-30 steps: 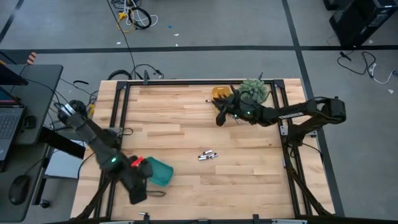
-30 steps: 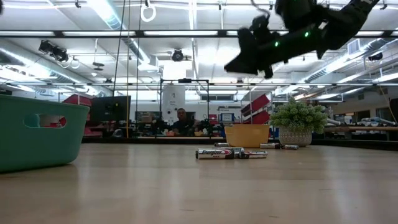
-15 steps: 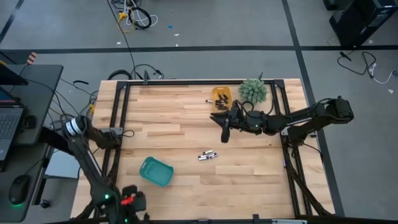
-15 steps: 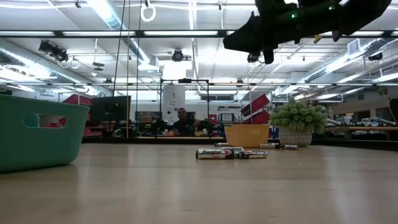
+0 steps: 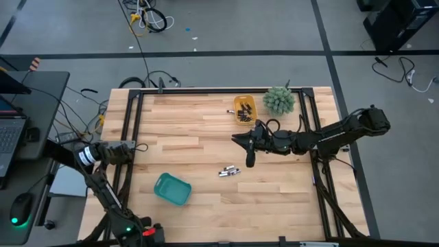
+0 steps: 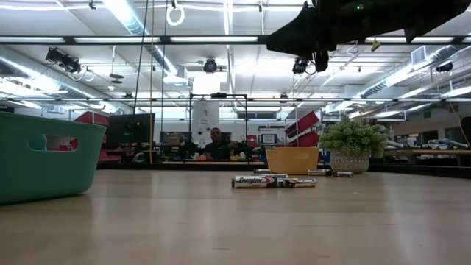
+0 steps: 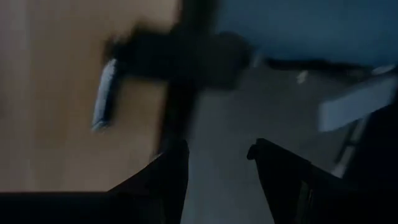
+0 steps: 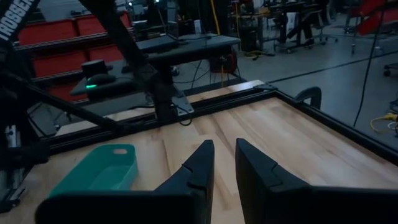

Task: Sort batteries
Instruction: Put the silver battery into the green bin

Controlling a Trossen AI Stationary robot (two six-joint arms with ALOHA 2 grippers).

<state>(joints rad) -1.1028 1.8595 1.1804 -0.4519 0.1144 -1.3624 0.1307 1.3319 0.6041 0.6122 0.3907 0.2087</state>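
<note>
Teal tray [image 5: 171, 189], yellow tray [image 5: 244, 108], green plant [image 5: 279, 100], pale wood table [image 5: 192, 137], black-and-silver batteries [image 5: 229, 171], black frame [image 5: 206, 90].

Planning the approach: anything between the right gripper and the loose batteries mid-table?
Nothing: high view shows bare wooden table between right gripper and small cylindrical batteries.

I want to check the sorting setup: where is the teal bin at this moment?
In the high view the teal bin lies on the table's left side near the front edge, left of the loose batteries.
</note>
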